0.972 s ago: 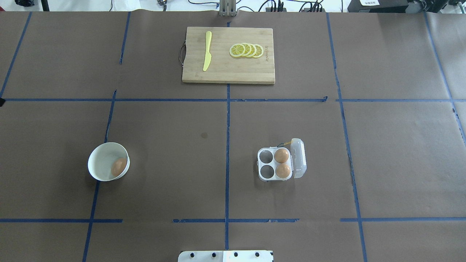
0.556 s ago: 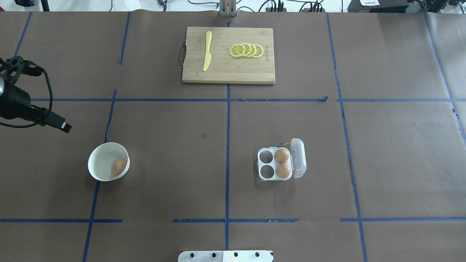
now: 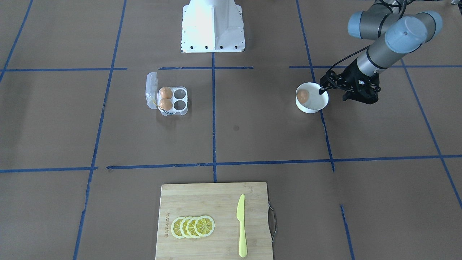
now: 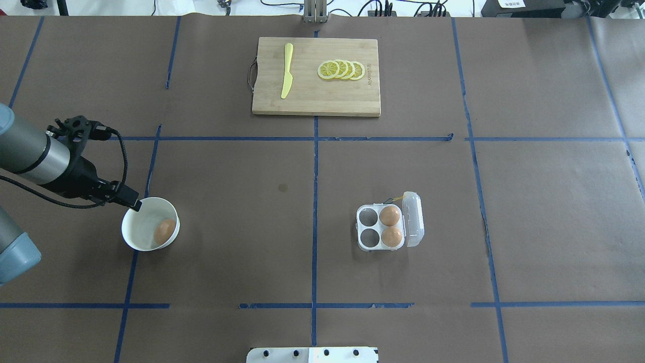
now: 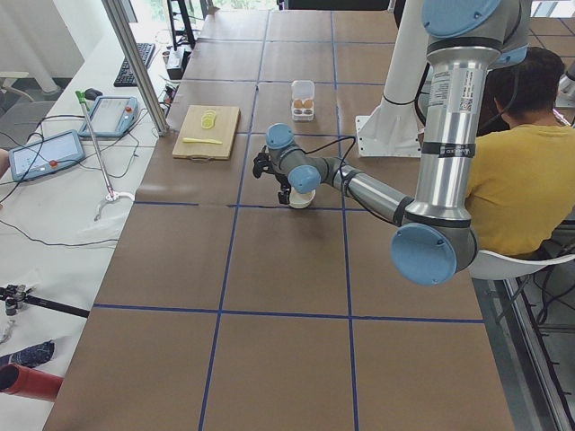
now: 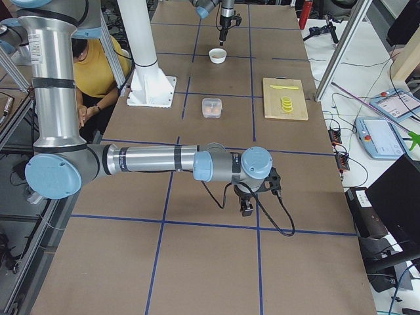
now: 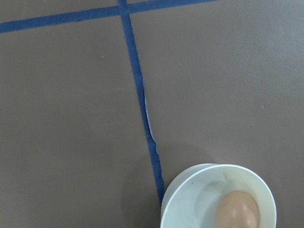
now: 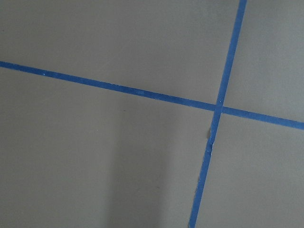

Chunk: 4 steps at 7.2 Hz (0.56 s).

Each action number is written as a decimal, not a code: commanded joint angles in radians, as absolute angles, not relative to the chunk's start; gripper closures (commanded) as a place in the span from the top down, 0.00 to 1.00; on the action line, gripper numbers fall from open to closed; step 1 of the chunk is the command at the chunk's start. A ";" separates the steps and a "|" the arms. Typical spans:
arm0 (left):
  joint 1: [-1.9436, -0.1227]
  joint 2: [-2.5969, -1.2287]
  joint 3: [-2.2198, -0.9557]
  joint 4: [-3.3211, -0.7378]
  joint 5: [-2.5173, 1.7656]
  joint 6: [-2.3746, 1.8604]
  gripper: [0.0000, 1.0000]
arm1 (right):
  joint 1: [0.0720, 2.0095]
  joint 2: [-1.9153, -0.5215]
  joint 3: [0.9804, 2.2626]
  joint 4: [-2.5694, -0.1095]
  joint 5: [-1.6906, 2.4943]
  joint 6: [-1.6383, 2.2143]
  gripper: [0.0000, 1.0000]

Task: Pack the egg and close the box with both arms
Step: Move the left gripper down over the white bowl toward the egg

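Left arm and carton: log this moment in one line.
left gripper: by bowl rim; egg: in bowl; box: lid open, two cells empty; right gripper: away from box

The orange-brown egg lies in the white bowl, at the side toward the box. The clear box stands well apart, its lid open; the two cells beside the lid hold eggs. The silver-grey left arm ends just beside the bowl.
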<state>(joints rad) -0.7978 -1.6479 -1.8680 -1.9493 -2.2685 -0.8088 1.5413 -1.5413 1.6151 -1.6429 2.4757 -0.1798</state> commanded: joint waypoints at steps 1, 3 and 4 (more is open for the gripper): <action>-0.759 -1.667 -1.865 -1.950 -2.269 -0.821 0.81 | 1.537 -1.542 1.612 -1.643 2.474 -0.183 1.00; -0.735 -1.678 -1.855 -1.950 -2.270 -0.821 0.74 | 1.532 -1.542 1.611 -1.643 2.473 -0.183 1.00; -0.723 -1.690 -1.844 -1.950 -2.272 -0.821 0.74 | 1.529 -1.542 1.609 -1.643 2.473 -0.183 1.00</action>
<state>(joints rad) -0.7403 -1.6775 -1.8541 -1.9497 -2.2704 -0.8202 1.5327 -1.5417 1.6106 -1.6429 2.4731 -0.1824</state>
